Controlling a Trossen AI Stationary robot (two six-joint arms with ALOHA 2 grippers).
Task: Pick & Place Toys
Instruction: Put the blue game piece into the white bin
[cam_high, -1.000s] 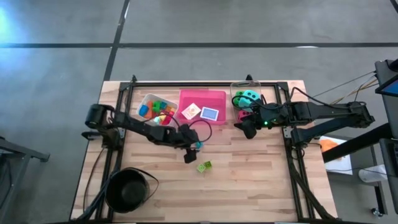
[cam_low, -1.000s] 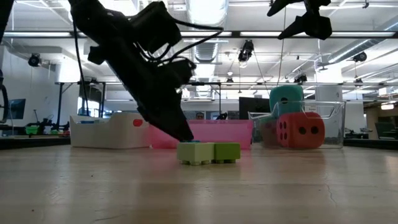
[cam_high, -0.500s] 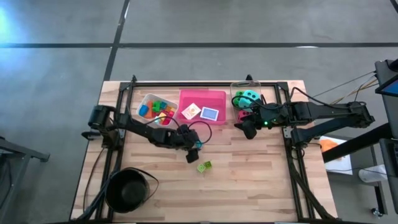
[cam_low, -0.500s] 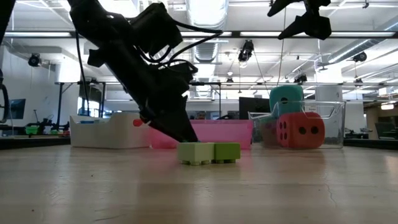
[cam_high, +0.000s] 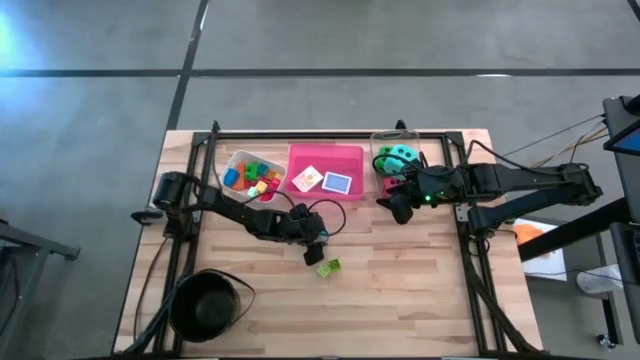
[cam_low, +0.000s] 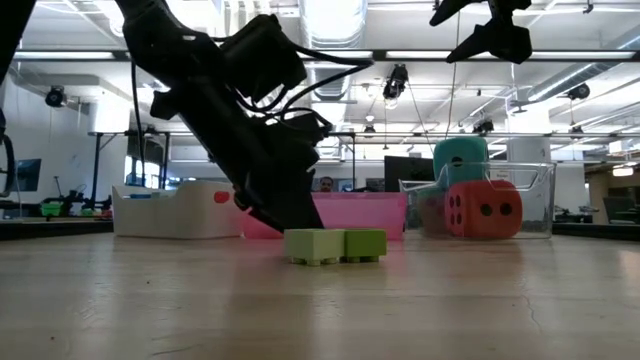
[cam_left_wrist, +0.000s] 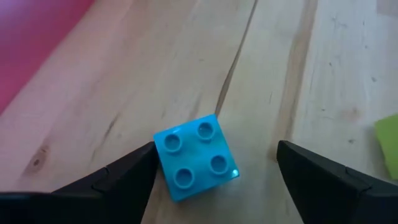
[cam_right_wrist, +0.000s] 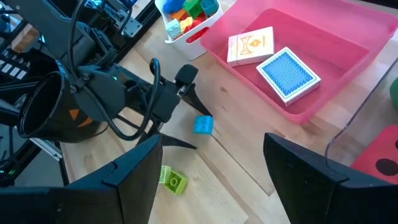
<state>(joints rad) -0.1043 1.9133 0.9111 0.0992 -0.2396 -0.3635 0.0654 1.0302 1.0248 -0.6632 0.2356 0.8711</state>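
Near the table's middle, low over the wood: left gripper (cam_left_wrist: 214, 171), fingers (cam_left_wrist: 118, 180) spread wide on either side of a small blue block (cam_left_wrist: 196, 157) – not clamped on it, nothing held, daylight visible between the far finger and the block's edge. Blue block flat on the boards, four studs up, on open wood several block-widths in front of the pink tray (cam_high: 325, 190); seen again from the right wrist camera as a blue square (cam_right_wrist: 203, 125) between the dark fingertips. Close by, toward the table's front edge, a pair of green blocks (cam_high: 328, 267) side by side, resting on the wood, clear of the gripper; from the low camera, one paler and one brighter green (cam_low: 335, 245). Farther back, inside the pink tray, two small cards (cam_right_wrist: 273, 59) lying flat – one cream with an orange mark, one blue-patterned. Left of that, a white tray (cam_high: 232, 162) packed with bright little blocks (cam_high: 252, 176) in red, green, orange, yellow and blue. At the front left corner, a black round bowl (cam_high: 208, 305). Over on the right side, raised above the table beside the clear tray (cam_high: 378, 145) holding the teal and red dice (cam_low: 470, 195): right gripper (cam_high: 398, 207), fingers apart and empty, waiting.
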